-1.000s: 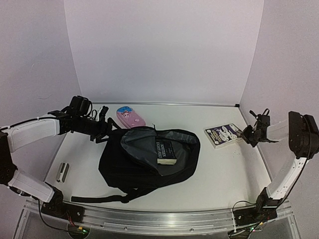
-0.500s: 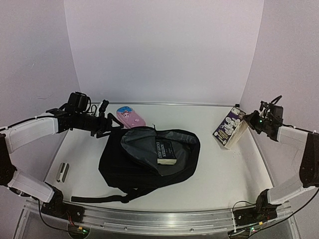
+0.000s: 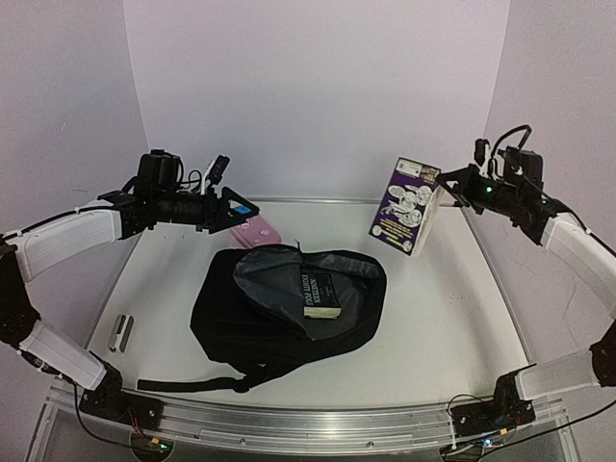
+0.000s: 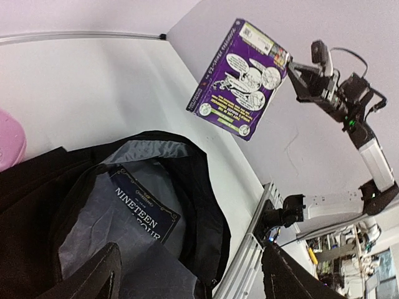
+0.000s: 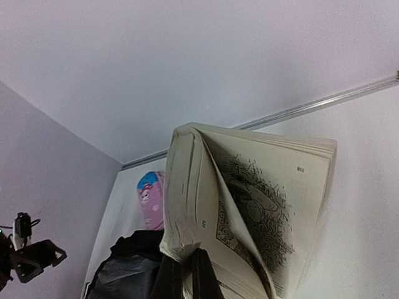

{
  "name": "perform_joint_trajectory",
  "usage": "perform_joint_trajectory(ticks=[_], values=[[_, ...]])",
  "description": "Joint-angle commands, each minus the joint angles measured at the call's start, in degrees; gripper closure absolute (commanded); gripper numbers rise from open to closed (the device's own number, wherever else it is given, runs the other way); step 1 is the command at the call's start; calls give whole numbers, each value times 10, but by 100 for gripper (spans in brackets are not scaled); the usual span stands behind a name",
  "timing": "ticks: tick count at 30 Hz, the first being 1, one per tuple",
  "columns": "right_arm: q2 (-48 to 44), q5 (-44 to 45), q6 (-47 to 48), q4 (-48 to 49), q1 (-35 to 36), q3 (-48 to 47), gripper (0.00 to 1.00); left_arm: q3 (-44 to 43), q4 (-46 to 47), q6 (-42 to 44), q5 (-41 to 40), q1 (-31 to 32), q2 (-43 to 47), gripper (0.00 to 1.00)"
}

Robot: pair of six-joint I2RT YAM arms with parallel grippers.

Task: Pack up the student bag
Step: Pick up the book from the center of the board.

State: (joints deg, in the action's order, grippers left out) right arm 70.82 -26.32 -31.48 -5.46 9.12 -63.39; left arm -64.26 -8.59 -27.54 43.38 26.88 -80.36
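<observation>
Black fabric is slumping in a heap on the table (image 3: 452, 318): the student bag (image 3: 289, 318) is lying flat with its mouth gaping upward, grey lining showing. A dark paperback (image 3: 319, 293) is sticking out of that opening. Just beyond the bag's far-left corner a pink pencil case (image 3: 260, 233) is lying. Off the bag's left side, apart from it, a small grey object (image 3: 120, 332) is resting.

Above the bag's far-left edge the left gripper (image 3: 234, 206) is hovering with its jaws spread wide and nothing between them. It is not touching the fabric. Up and to the right of the bag, well clear of it, the right gripper (image 3: 446, 184) is clamping tight on one edge of a purple cartoon-covered book (image 3: 406, 205), which is hanging in the air.

The right wrist view shows the pages fanning apart, so the pinch is probably catching only part of the book. The loose pages may be dragging it askew, and it could slip free or snag on the bag's soft rim while going in. With nothing holding the mouth open and the paperback already crowding it, the opening may also be folding shut.
</observation>
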Motion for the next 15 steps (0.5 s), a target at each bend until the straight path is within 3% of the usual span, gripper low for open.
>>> perform_joint_trajectory(ticks=[1, 15], values=[[-5, -15, -7, 4, 75, -98, 100, -71, 34, 47, 39, 38, -23, 23], [88, -19, -29, 11, 258, -238, 100, -101, 115, 5, 75, 77, -73, 20]])
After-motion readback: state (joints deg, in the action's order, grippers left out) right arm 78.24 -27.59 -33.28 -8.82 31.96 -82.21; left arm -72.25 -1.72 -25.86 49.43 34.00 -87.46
